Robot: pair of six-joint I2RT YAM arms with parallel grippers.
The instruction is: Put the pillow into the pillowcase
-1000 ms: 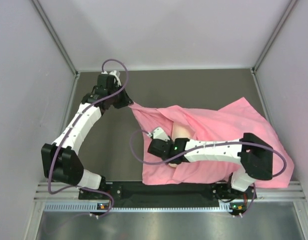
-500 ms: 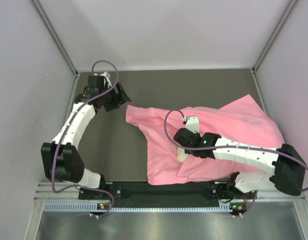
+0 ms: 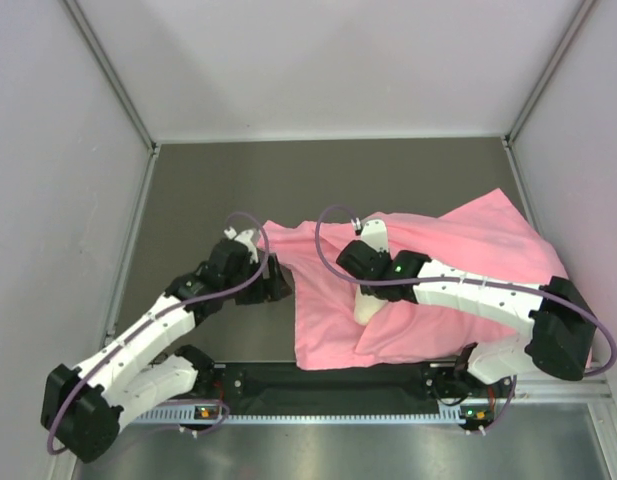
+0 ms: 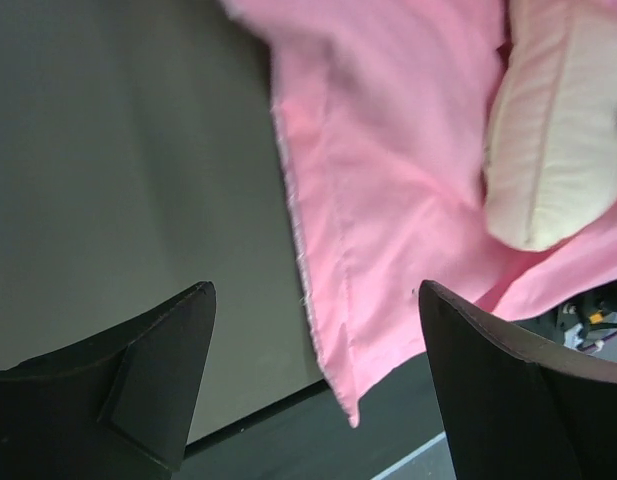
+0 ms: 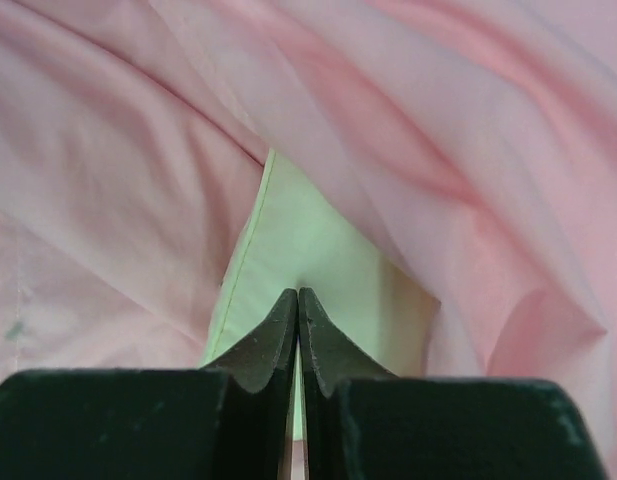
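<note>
1. The pillow (image 3: 368, 303) sits mostly inside the pillowcase (image 3: 468, 250). One cream end pokes out of the pillowcase's near-left opening.
2. The right gripper (image 5: 298, 300) has its jaws pressed shut with nothing seen between them, tips at that opening. A shove from closed tips may skid off and bunch the satin instead.
3. The left gripper (image 4: 316, 300) has its jaws wide open and empty, over the pillowcase's left hem. With the hem unheld, the pillowcase may slide across the tabletop (image 3: 208, 190).

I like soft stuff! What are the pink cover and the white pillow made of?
The pillowcase looks like thin, satiny cloth: soft folds, slight sheen. The pillow is probably matte stuffed fabric: puffy, with a stitched seam.
</note>
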